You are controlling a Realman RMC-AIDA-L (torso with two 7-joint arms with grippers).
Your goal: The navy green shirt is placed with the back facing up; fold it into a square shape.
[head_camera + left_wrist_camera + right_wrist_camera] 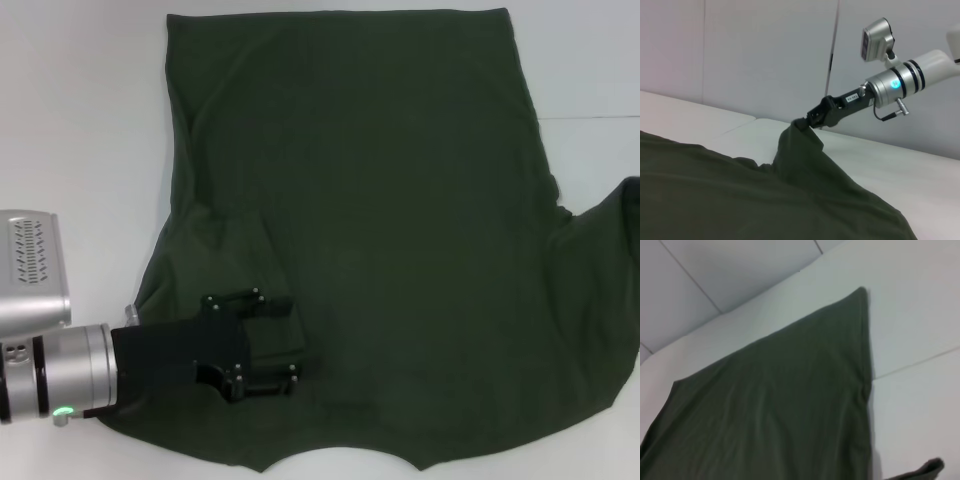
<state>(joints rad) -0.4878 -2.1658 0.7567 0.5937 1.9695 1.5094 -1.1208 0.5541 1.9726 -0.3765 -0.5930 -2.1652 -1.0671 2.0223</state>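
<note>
In the head view you see the navy green shirt (360, 230) spread flat over the white tabletop (80, 100), plain side up, its straight hem at the far edge and the neckline curve at the near edge. Your left gripper (272, 345) lies low over the shirt's near left part, beside the left sleeve; its fingers stand wide apart, and they hold no cloth. At the shirt's right edge the right sleeve rises off the tabletop.

In the left wrist view the right gripper (802, 121) is closed on that sleeve, lifting it into a peak above the rest of the shirt.

In the right wrist view you see the shirt's far hem corner lying flat on the tabletop.
</note>
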